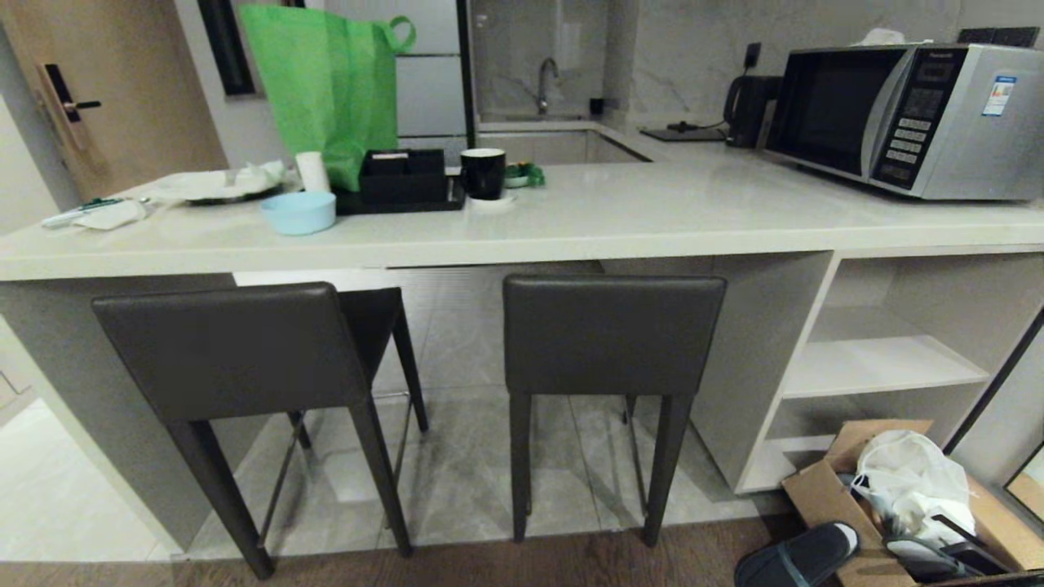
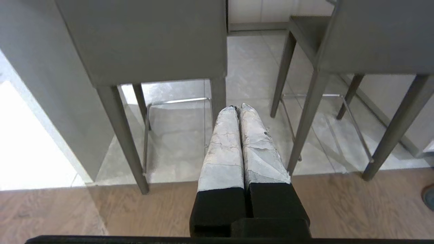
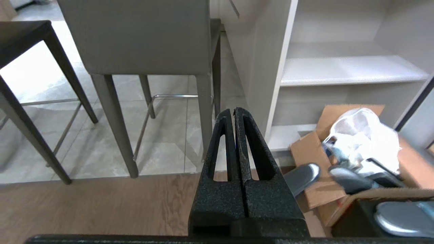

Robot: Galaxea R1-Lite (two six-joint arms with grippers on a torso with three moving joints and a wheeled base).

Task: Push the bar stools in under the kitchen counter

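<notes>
Two bar stools stand side by side at the kitchen counter (image 1: 571,220): the left stool (image 1: 236,350) is turned a little and stands out from the edge, while the right stool (image 1: 612,334) is straight with its backrest just under the slab. The left gripper (image 2: 239,108) and the right gripper (image 3: 234,112) are both closed, hold nothing, and hang low above the floor, apart from the stools.

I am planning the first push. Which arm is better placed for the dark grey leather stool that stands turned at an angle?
Probably left. The angled dark grey leather stool stands on the robot's left, and the shut left gripper points between both stools. The shut right gripper faces the straight stool.
</notes>
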